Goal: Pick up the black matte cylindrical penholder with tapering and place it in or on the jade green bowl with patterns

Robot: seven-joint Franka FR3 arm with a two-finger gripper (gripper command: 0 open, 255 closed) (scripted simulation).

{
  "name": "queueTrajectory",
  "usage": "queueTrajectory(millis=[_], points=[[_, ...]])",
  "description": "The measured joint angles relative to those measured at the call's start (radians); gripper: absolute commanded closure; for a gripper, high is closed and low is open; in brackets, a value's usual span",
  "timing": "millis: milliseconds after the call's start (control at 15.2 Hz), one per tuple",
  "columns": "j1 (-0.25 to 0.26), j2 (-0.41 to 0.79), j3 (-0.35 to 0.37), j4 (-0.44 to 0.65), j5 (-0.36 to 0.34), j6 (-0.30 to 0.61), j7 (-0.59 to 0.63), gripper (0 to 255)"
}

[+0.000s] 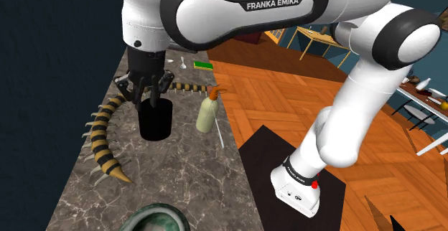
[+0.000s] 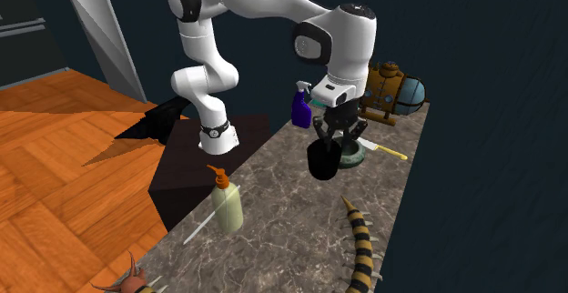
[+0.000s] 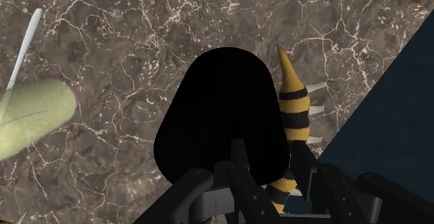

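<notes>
The black tapered penholder (image 1: pixel 156 119) is held upright above the marble counter (image 1: pixel 187 172), in the second exterior view (image 2: pixel 322 161) and under the hand in the wrist view (image 3: pixel 222 111). My gripper (image 1: pixel 149 97) (image 2: pixel 333 138) (image 3: pixel 271 161) comes straight down on its rim and is shut on the wall, one finger inside and one outside. Its base is clear of the counter. The green patterned bowl (image 1: pixel 155 214) lies at the near end of the counter in the shoulder view, and just behind the penholder (image 2: pixel 355 157) in the second exterior view.
A yellow-green pump bottle (image 1: pixel 207 113) (image 2: pixel 227 202) stands close beside the penholder, with a white stick (image 1: pixel 220 130) by it. A yellow-and-black striped centipede toy (image 1: pixel 105 140) (image 3: pixel 293 111) curls on the other side. A purple spray bottle (image 2: pixel 301 107) and an orange diving helmet (image 2: pixel 393 89) stand beyond the bowl.
</notes>
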Motion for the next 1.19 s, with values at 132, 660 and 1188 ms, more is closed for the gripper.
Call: queueTrajectory(millis=[132,660,1188], points=[[0.017,-0.029,0.017,-0.029,0.013,0.004,0.031,255],[0.111,-0.069,0.099,-0.034,0.029,-0.027,0.202,255],[0.216,-0.049,0.184,0.006,0.011,-0.055,0.395,255]])
